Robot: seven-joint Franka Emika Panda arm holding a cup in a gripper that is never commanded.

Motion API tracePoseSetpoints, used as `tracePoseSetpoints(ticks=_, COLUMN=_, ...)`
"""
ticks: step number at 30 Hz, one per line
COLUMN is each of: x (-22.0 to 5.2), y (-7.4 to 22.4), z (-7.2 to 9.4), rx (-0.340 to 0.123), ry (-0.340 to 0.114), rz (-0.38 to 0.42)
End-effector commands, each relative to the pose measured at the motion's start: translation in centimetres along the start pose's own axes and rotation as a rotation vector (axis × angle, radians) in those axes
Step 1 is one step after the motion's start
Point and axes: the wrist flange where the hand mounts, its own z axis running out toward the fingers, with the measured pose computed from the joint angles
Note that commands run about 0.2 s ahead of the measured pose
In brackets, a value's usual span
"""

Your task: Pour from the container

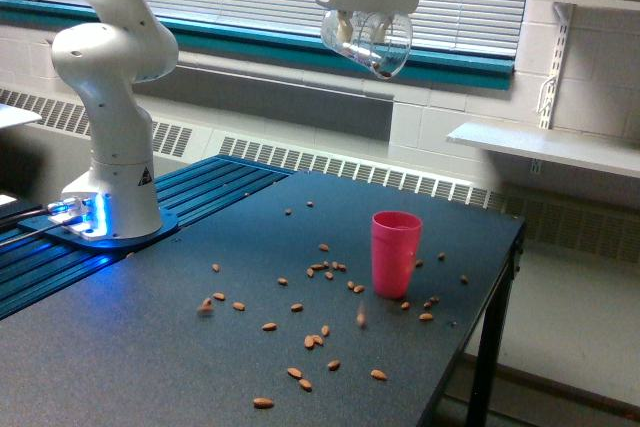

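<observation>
Nuts (314, 340) lie scattered over the near desk (120, 347) around the upright pink cup (396, 253). High above, farther back, the pincer (366, 32) grasps the clear container (368, 44), tipped, mouth pointing down-right.

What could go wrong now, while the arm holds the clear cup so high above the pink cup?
1. The clear container in the gripper hangs tilted far above the pink cup, so any pieces left in it would likely bounce out or miss.
2. Many nuts already lie scattered on the table; some near its edge at the exterior view's right may roll off.
</observation>
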Motion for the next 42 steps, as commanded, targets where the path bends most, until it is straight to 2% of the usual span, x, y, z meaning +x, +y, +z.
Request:
tracePoseSetpoints(ticks=1, x=-0.9, y=-0.1, z=-1.0, rx=-0.01, ry=-0.004, rz=0.003)
tracePoseSetpoints(ticks=12, x=-1.0, y=-0.2, z=-0.4, rx=-0.011, ry=-0.023, rz=0.0)
tracePoseSetpoints(ticks=25, x=-3.0, y=0.1, z=-2.2, rx=-0.034, ry=-0.051, rz=0.015)
tracePoseSetpoints(ticks=34, x=-3.6, y=0.2, z=-2.7, rx=-0.042, ry=-0.067, rz=0.019)
tracePoseSetpoints(ticks=42, x=-4.1, y=0.2, z=-2.5, rx=-0.04, ry=-0.067, rz=0.024)
